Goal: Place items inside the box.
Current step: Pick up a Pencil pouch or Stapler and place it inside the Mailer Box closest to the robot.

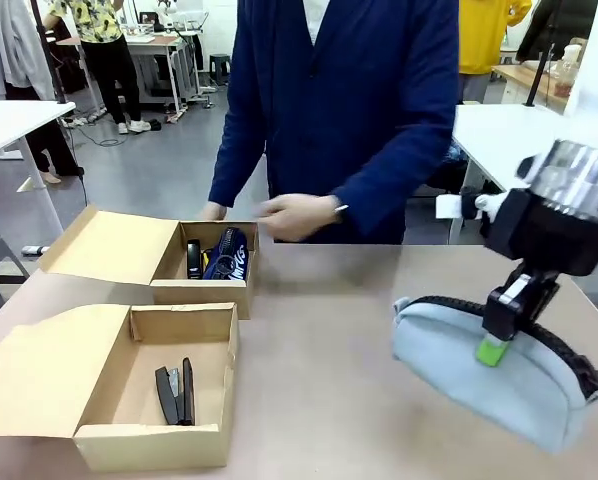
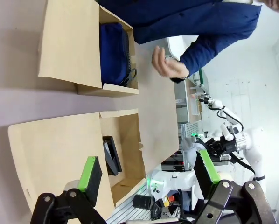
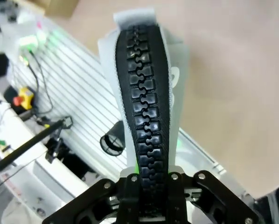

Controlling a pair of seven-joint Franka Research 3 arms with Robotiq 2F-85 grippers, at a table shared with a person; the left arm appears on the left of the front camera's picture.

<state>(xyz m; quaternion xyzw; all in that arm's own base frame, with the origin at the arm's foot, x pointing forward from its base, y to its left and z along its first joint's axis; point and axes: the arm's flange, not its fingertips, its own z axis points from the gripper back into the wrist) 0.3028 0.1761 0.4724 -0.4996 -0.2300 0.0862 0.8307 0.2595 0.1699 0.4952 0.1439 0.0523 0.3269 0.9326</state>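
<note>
One pinch: right gripper (image 1: pixel 492 348) clamped on the grey pouch (image 1: pixel 459 370) by its zipper at 4 o'clock, left gripper (image 2: pixel 146 170) open. Box (image 1: pixel 149 445) sits at 8 o'clock; floppy pouch might slip out or catch the rim.

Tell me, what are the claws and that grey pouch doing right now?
Right claw shut on grey pouch, at table's right side. Left claw open off to the side of big box. Black stapler already inside; person's hand by the smaller box, not blocking.

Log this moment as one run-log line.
right gripper: shut on grey fabric pencil pouch by black zipper | left gripper: open, empty | black stapler: in near brown cardboard box
</note>
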